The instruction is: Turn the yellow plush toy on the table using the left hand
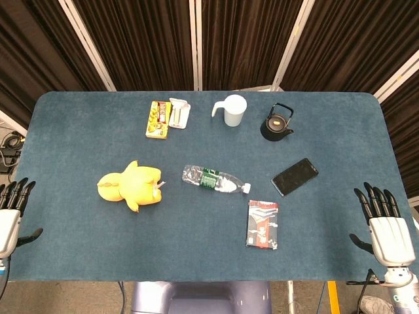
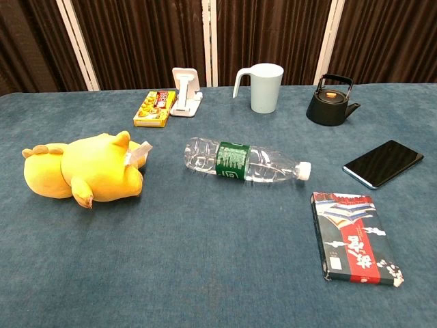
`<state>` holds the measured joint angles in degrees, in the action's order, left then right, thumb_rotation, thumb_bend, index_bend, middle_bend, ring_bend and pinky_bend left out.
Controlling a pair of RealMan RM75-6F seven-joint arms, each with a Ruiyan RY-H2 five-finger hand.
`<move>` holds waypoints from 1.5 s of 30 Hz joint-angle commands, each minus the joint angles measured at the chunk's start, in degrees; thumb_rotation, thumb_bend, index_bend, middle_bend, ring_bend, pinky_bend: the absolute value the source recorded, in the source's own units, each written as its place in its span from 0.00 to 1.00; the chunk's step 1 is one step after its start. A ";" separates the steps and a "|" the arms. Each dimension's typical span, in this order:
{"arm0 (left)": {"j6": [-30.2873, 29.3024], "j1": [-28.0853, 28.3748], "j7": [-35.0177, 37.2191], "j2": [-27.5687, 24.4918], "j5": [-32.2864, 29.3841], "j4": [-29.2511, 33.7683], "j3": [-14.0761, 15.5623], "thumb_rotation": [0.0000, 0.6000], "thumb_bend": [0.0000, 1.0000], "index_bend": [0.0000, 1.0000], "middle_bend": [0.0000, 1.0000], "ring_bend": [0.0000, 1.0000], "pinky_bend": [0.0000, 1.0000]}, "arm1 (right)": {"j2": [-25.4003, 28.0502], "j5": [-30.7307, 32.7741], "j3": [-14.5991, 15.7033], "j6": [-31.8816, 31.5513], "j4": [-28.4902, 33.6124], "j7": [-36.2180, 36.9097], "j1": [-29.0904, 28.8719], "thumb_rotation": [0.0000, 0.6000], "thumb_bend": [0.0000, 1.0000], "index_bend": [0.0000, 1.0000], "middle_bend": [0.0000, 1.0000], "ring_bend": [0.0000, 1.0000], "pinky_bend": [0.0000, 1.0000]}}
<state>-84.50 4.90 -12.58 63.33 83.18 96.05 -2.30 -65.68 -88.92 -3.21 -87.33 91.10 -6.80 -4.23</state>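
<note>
The yellow plush toy (image 1: 131,185) lies on its side on the blue table, left of centre; the chest view shows the yellow plush toy (image 2: 85,169) with a white tag at its right end. My left hand (image 1: 12,212) hovers at the table's left edge, fingers spread, holding nothing, well to the left of the toy. At the right edge my right hand (image 1: 385,226) is likewise spread and empty. Neither hand appears in the chest view.
A clear plastic bottle (image 1: 215,179) lies just right of the toy. A booklet (image 1: 262,224) and a black phone (image 1: 294,176) lie further right. At the back stand a yellow box (image 1: 156,119), a white stand (image 1: 179,112), a pale mug (image 1: 231,110) and a black kettle (image 1: 277,123).
</note>
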 commanded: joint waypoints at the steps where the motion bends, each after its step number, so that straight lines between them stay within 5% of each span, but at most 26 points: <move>1: 0.06 0.03 -0.06 0.02 -0.12 0.03 -0.05 1.00 0.10 0.00 0.00 0.00 0.00 | 0.14 0.06 0.04 0.11 0.03 0.10 0.02 1.00 0.02 0.00 0.00 0.00 0.00; 30: 1.98 1.06 0.11 1.43 -2.03 -0.88 -0.75 1.00 0.20 0.00 0.00 0.00 0.00 | -0.29 1.37 0.20 2.07 -0.37 0.28 -0.39 1.00 0.02 0.00 0.00 0.00 0.00; 33: 2.42 1.38 0.35 1.76 -2.10 -1.35 -0.85 1.00 0.32 0.00 0.00 0.00 0.00 | -0.40 1.51 0.24 2.33 -0.43 0.14 -0.46 1.00 0.02 0.00 0.00 0.00 0.00; 37: 3.78 2.96 0.53 3.33 -1.34 -2.46 -1.30 1.00 0.74 0.00 0.00 0.00 0.00 | -0.31 1.50 0.26 2.35 -0.30 0.41 -0.45 1.00 0.02 0.00 0.00 0.00 0.00; 40: 4.75 4.46 0.56 5.55 -0.24 -4.29 -1.60 1.00 0.96 0.00 0.00 0.00 0.00 | -0.20 1.42 0.35 2.27 -0.17 0.73 -0.35 1.00 0.02 0.00 0.00 0.00 0.00; 45: 6.04 7.50 1.77 10.89 1.68 -10.10 -2.65 1.00 1.00 0.00 0.00 0.00 0.00 | -0.10 1.26 0.46 2.34 0.02 0.86 -0.37 1.00 0.02 0.00 0.00 0.00 0.00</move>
<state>-79.21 10.98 -11.42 72.14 83.86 88.22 -4.40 -65.77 -87.66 -2.75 -84.98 91.12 -5.93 -4.60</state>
